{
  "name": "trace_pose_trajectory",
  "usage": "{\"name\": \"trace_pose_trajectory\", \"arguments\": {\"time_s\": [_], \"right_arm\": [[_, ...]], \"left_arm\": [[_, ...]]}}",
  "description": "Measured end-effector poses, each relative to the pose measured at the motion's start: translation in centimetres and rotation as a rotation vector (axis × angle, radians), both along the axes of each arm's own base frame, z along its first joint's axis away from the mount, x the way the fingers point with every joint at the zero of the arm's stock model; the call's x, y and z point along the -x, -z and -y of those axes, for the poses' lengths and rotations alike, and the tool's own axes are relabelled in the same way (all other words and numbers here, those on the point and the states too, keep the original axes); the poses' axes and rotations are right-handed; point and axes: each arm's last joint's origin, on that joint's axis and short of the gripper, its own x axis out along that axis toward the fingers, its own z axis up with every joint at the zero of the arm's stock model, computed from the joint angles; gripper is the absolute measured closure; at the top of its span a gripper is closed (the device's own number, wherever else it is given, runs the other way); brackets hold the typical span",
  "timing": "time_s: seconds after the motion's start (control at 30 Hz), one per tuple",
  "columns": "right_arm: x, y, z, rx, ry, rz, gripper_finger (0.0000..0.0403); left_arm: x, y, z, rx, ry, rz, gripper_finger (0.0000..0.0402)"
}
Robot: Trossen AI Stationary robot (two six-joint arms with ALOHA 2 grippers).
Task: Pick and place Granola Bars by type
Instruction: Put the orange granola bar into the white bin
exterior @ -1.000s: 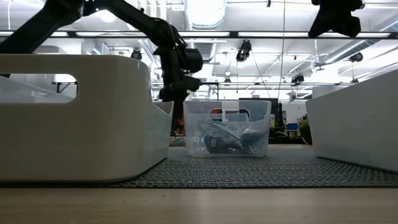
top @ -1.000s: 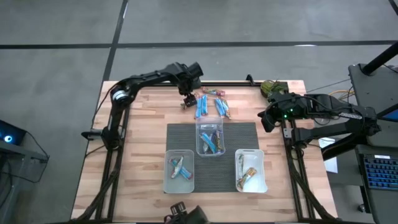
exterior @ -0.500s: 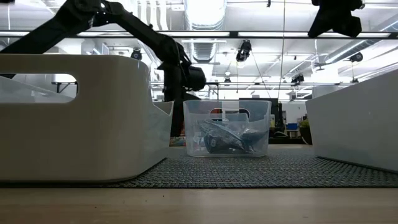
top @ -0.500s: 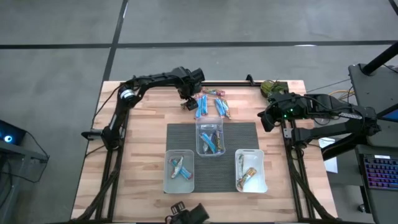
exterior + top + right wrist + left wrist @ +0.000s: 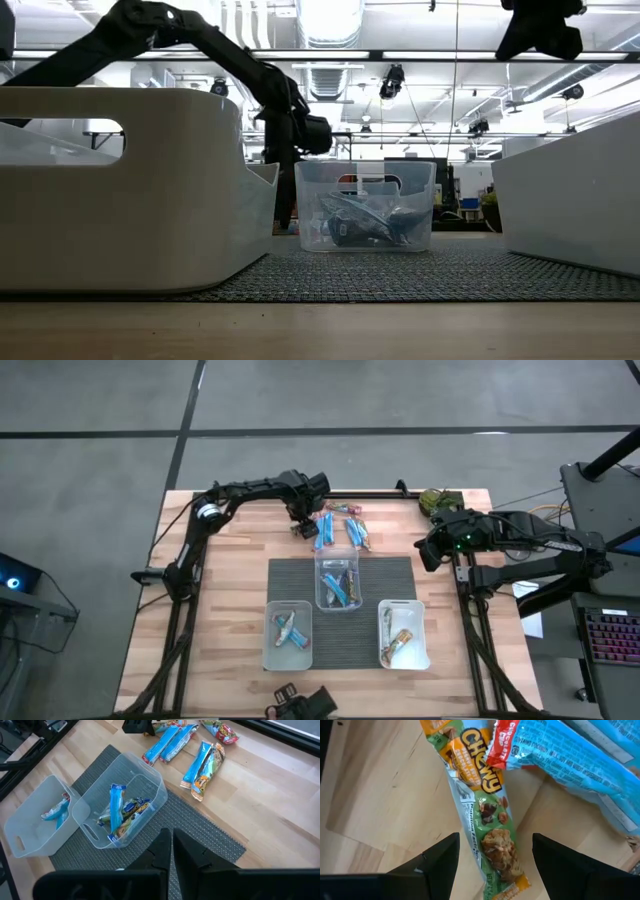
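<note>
Several Granola Bars point(image 5: 340, 525) lie loose on the wood near the table's far edge, most of them blue. My left gripper point(image 5: 302, 526) points down over the left end of this group, open. In the left wrist view its fingers point(image 5: 440, 862) stand on either side of a green and orange bar point(image 5: 487, 815) that lies flat on the wood, with bare wood showing between each finger and the bar. A blue bar point(image 5: 570, 765) lies beside it. My right gripper point(image 5: 169, 851) is shut on nothing, raised at the table's right side point(image 5: 432, 550).
Three tubs stand on a grey mat point(image 5: 390, 575): a middle one point(image 5: 338, 582) with blue and mixed bars, a near-left one point(image 5: 288, 635) and a near-right one point(image 5: 403, 633). A green clump point(image 5: 440, 501) sits at the far right corner. Bare wood lies left of the mat.
My left gripper has come down toward the bars at the far edge, staying open and pointing down. The bars have not moved.
</note>
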Motion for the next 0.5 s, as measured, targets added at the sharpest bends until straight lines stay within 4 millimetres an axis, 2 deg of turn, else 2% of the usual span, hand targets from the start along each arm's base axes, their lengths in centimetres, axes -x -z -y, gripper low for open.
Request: {"name": "trace_pose_trajectory", "arguments": {"time_s": [0.23,0.5], "right_arm": [[-0.05,0.28,0.00,-0.001,0.000,-0.009,0.0390],[-0.09,0.56,0.00,-0.001,0.000,-0.019,0.0390]], "left_arm": [[-0.13,0.99,-0.10,0.011,-0.001,-0.021,0.0170],[-0.11,1.02,-0.10,0.014,-0.002,-0.024,0.0184]]}}
